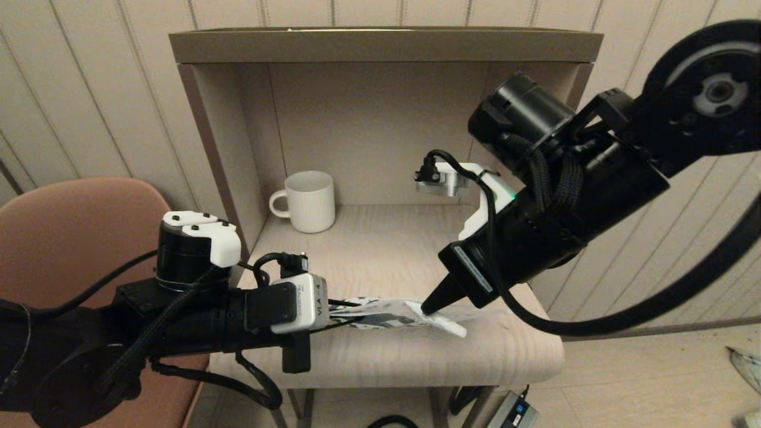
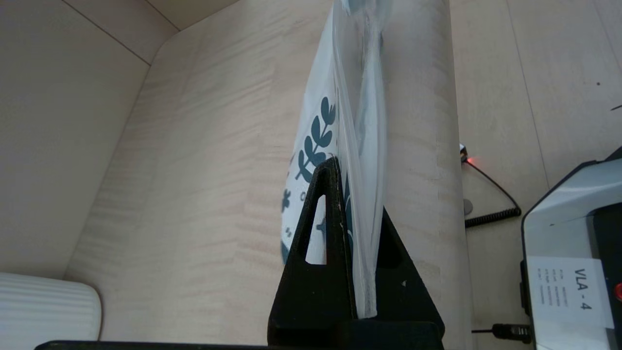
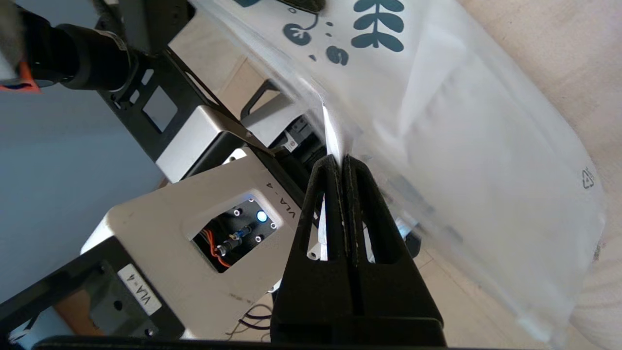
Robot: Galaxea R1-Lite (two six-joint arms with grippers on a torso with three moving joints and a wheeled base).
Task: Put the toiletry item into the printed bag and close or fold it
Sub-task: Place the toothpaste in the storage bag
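Note:
The printed bag (image 1: 389, 315) is stretched out just above the front of the wooden table (image 1: 380, 255), white with dark teal leaf prints (image 2: 318, 126). My left gripper (image 1: 349, 313) is shut on the bag's left end, and the film runs between its fingers (image 2: 357, 194). My right gripper (image 1: 429, 308) points down at the bag's right part and is shut on a fold of its film (image 3: 342, 160). The bag's clear end (image 3: 486, 184) hangs past it. A slim white piece (image 3: 315, 253) shows behind the right fingers; I cannot tell whether it is the toiletry item.
A white ribbed mug (image 1: 309, 201) stands at the back left of the table, inside the cubby (image 1: 380, 44) with walls on three sides. A pink chair (image 1: 65, 232) is to the left. Cables and a power brick (image 1: 514, 410) lie on the floor below the front edge.

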